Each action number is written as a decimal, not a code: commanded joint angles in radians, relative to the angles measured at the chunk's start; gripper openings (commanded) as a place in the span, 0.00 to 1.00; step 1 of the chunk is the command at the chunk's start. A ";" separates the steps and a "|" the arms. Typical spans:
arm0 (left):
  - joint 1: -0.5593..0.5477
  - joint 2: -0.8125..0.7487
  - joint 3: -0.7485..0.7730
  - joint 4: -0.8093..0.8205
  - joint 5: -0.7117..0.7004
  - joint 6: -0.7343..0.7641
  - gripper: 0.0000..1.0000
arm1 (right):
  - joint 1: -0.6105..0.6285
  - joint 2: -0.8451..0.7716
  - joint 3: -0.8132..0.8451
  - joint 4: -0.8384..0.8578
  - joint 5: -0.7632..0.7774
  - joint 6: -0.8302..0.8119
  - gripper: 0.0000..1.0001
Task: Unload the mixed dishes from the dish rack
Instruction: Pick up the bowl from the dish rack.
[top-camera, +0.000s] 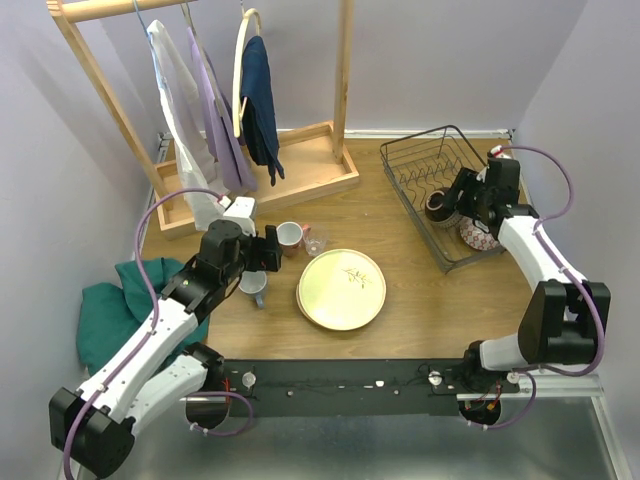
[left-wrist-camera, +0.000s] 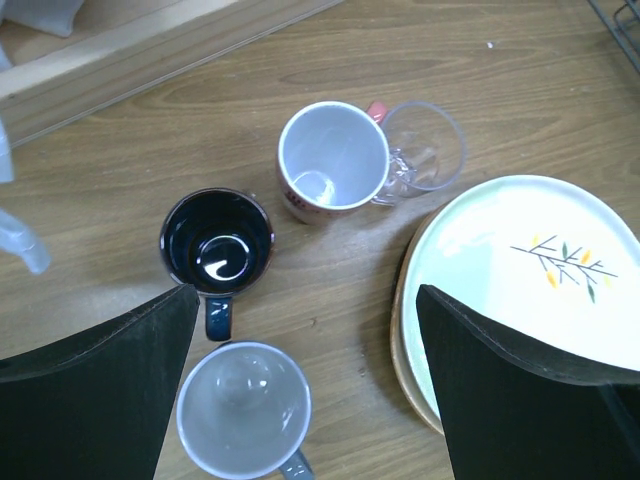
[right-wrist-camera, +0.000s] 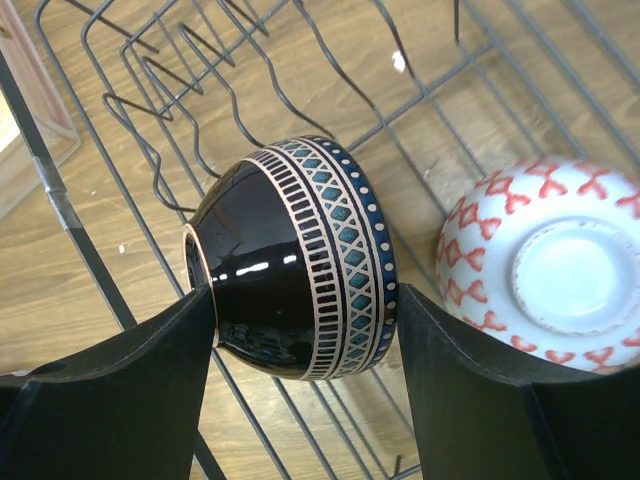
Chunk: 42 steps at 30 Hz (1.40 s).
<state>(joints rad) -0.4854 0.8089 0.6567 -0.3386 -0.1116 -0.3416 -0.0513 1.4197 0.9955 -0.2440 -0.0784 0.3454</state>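
**Right gripper**: the fingers press the two ends of the dark patterned bowl, one at its foot and the other at its rim. The bowl lies on its side inside the dish rack, which sits at the right of the top view.
- Just right of the bowl in my wrist frame is a white bowl with red crosses. It lies upside down on the rack floor, close to my right-hand finger.
- Upright tines stand in the upper left of that frame, beyond the dark bowl.

**Left gripper**: spread wide and holding nothing, it hangs over the wooden table, left of centre in the top view. Below it:
- a dark mug, left of centre
- a grey mug, at the bottom edge
- a pink-sided mug, upper centre, with the clear glass just beside its handle
- a cream plate with twig mark, at right, stacked on a second plate of which only the tan edge shows

**Elsewhere in the top view:**
- a wooden clothes rack with hung garments, upper left
- a teal cloth heap, at the left edge
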 joint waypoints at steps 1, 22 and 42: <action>0.004 0.036 0.058 0.004 0.073 -0.005 0.99 | 0.048 -0.067 0.084 0.014 0.140 -0.081 0.36; 0.004 0.127 0.146 -0.002 0.086 -0.016 0.99 | 0.467 -0.177 0.106 0.159 0.477 -0.531 0.36; 0.004 0.269 0.308 0.006 0.173 -0.004 0.99 | 0.834 -0.239 -0.095 0.422 0.304 -0.970 0.39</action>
<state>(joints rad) -0.4854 1.0561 0.9268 -0.3450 -0.0242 -0.3683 0.7631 1.2171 0.9035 0.0311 0.3073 -0.5678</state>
